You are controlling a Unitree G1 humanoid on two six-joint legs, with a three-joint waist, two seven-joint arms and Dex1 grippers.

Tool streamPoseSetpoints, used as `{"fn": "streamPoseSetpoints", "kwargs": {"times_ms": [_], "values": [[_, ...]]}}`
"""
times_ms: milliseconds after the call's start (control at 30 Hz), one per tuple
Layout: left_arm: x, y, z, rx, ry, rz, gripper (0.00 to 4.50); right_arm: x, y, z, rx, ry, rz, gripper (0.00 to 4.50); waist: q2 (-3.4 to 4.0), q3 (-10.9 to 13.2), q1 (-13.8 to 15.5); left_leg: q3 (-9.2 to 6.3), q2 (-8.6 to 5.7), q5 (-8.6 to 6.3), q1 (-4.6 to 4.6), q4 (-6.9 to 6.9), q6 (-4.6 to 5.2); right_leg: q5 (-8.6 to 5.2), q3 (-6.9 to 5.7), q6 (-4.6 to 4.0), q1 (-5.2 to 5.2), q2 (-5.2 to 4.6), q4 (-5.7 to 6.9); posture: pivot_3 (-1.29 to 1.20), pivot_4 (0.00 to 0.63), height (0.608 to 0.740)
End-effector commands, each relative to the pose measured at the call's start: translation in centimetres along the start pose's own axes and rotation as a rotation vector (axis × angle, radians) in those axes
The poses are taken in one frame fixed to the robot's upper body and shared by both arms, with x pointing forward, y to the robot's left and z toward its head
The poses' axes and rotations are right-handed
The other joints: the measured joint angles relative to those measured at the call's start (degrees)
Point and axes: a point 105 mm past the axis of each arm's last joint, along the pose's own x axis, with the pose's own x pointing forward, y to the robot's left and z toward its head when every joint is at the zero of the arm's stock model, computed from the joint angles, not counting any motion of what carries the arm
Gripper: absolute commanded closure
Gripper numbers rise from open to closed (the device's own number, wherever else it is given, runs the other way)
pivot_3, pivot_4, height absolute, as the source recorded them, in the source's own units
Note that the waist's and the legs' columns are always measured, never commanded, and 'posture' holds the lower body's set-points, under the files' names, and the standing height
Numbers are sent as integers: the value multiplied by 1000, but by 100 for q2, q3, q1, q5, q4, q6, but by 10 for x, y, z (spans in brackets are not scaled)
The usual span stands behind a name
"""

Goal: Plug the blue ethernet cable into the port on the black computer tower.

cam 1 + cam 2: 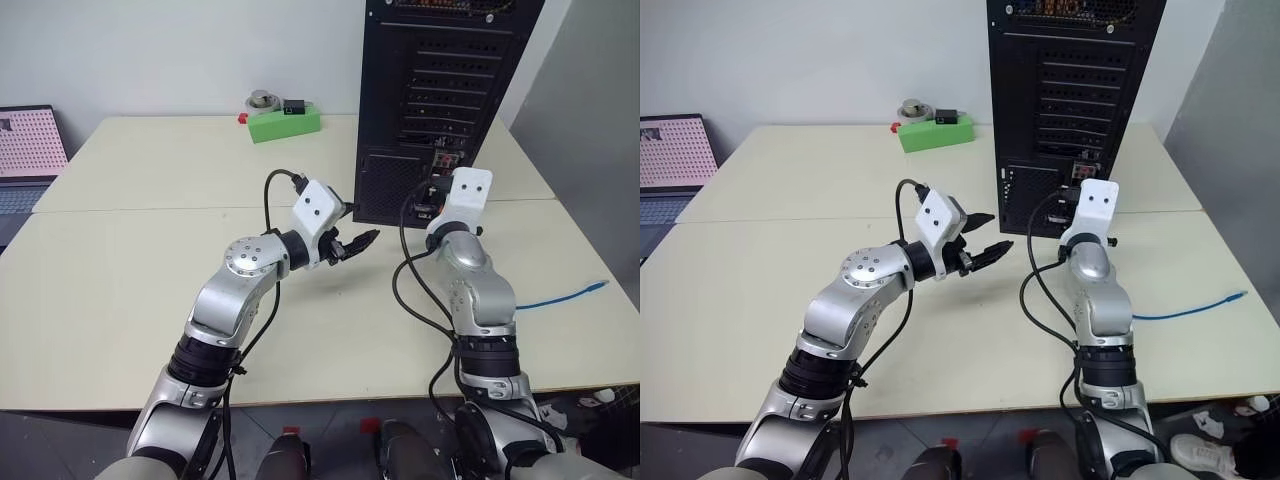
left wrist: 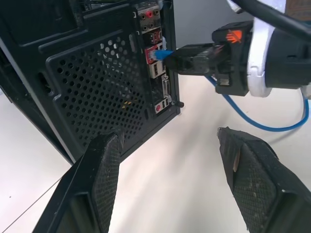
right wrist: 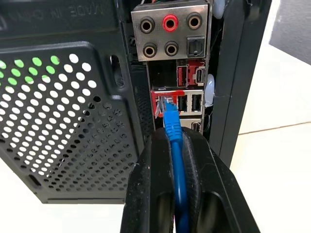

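Insertion is the step you are working on. Your right pincer is clamping the blue ethernet cable just behind its plug, fingers closed tight on the cord, and it is pointing straight at the rear of the black computer tower, which is standing at the far edge of the tabletop, toward its right side. In the right wrist view the clear plug tip is sitting at the mouth of the red-framed network port in the connector strip, below the audio jacks and beside the USB sockets; whether it is already partly inside or only touching the opening, you cannot tell from these pictures. The rest of the cable is trailing back under the right arm and lying across the tabletop toward its right edge, where the free end is resting.

Your left pincer is hanging wide open and holding nothing, hovering above the tabletop just short of the tower's mesh vent, well clear of the plug.

The next move is likely calling for a short, straight push along the port's axis, keeping the plug square to the opening so the latch is not catching on the frame. Any sideways drift is risking a jam against the neighbouring USB sockets.
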Motion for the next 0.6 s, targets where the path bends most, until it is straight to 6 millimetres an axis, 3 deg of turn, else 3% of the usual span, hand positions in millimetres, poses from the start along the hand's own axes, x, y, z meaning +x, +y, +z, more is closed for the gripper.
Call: {"fn": "streamPoseSetpoints", "kwargs": {"times_ms": [33,600], "values": [[-3,4,13,26,-43,18,1250,3,12,27,12,-97,15,4500,0,0,-3,1,0,0,0,0,0,0,1,0,0,0,0,0,150,740],[-4,8,11,20,-35,41,1250,10,19,26,27,-90,49,4500,1,1,-124,3,0,11,2,1,10,18,6,2,0,1,1,0,150,740]]}}
